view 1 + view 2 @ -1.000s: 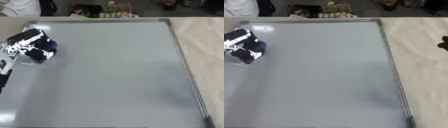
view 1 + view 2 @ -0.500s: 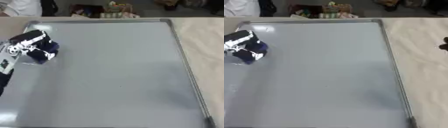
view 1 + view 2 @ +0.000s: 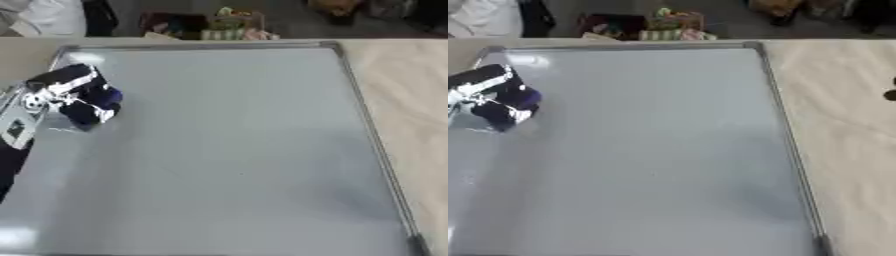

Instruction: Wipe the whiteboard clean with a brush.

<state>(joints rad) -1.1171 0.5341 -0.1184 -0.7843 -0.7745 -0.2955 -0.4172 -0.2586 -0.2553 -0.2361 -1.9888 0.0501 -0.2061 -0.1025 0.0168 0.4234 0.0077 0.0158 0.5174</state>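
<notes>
A large grey whiteboard (image 3: 236,150) with a metal frame lies flat and fills most of both views. My left hand (image 3: 59,89), black with white parts, sits over the board's upper left area. Its fingers are curled round a dark blue brush (image 3: 94,106), which rests on the board surface. No marks that I can make out show on the board. Of my right hand (image 3: 891,93) only a dark bit shows at the right edge of the right eye view, off the board over the beige table.
The beige table top (image 3: 411,100) runs along the board's right side. Beyond the far edge stand some small colourful objects (image 3: 226,26) and dark shapes. The board's metal rim (image 3: 372,135) marks its right edge.
My left hand with the brush has shifted slightly to the right on the board. The right hand has stayed at the right edge.
</notes>
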